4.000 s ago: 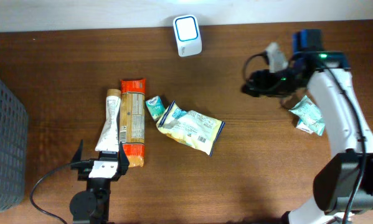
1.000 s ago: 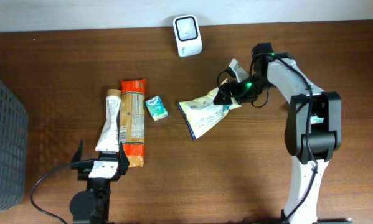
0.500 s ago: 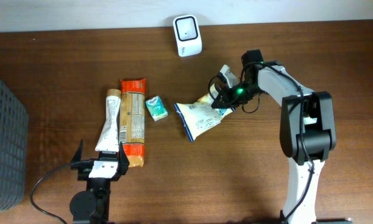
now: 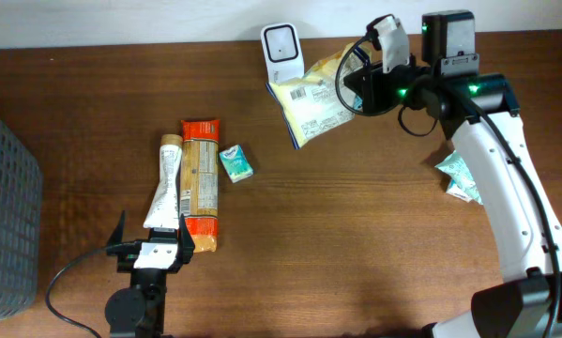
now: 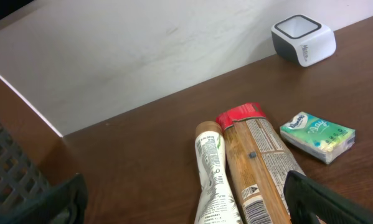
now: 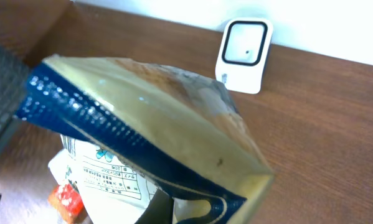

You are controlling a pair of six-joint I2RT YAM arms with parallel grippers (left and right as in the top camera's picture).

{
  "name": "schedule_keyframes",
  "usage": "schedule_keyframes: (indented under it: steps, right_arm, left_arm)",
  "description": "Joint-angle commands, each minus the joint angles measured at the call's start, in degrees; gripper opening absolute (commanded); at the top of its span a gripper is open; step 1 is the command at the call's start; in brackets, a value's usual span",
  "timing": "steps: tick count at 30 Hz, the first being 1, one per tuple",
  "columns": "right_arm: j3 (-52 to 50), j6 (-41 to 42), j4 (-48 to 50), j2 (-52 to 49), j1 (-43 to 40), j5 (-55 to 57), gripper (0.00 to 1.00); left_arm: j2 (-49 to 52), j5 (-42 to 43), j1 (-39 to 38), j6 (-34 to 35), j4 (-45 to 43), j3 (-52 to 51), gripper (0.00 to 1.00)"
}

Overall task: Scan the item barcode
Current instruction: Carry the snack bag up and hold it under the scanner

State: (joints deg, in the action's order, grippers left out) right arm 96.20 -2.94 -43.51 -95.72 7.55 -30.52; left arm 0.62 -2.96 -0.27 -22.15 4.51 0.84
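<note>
Yellow-blue snack bag point(image 4: 313, 103) clamped in right gripper point(image 4: 351, 86), upper centre, just beside white scanner point(image 4: 282, 42). Barcode faces up: likely needs turning toward scanner window, held flat and steady. Left gripper point(image 4: 151, 235) wide, empty, lower left.

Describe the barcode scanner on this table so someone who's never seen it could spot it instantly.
Look along the far edge of the brown table, by the white wall. Just left of the lifted snack bag stands the scanner: a small rounded white box with a dark-framed window on its face, unlike the soft packets around it.
</note>
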Motion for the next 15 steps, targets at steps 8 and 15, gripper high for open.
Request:
schedule_keyframes:
  steps: [8,15]
  right_arm:
    - [0.61,-1.79,8.68,1.46,9.73,28.63,0.04]
    - [0.61,-39.15,50.71,-15.50,17.57,53.27,0.04]
  left_arm:
    - [-0.26,0.22,0.35,-0.68,0.02,-0.31,0.99]
    - [-0.26,0.22,0.33,-0.68,0.02,-0.31,0.99]
